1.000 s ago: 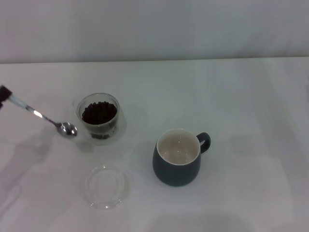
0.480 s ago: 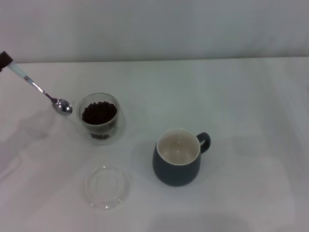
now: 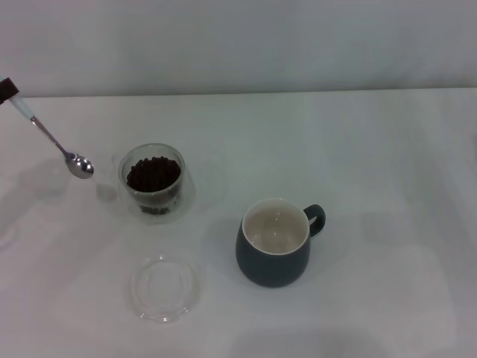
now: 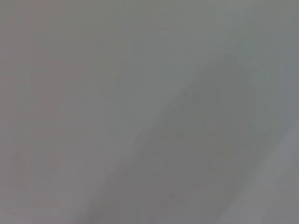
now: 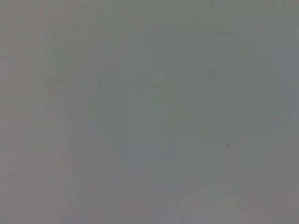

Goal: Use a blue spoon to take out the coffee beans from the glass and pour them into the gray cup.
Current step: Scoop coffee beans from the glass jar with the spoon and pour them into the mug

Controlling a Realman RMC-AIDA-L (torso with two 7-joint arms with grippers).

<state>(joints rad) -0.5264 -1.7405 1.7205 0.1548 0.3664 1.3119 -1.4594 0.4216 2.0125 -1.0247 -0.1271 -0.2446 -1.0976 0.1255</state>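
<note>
Left pincer (image 3: 6, 89) mostly beyond the head view's edge; both wrist views featureless grey.

Shiny metal spoon bowl (image 3: 79, 165), clear glass (image 3: 153, 180)

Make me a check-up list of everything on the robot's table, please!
Surface: white table, bare around the things.
Blue spoon: held up at the far left, bowl empty, left of the glass.
Glass: upright, holds the coffee beans.
Gray cup: upright, empty, handle to the right.
Clutter: shallow clear dish near the front, empty.
Pincers: left pincer barely visible at the left edge, holding the spoon's handle end; right pincer not in view.
Cables: nothing seen.
Surroundings: plain pale wall behind the table.
</note>
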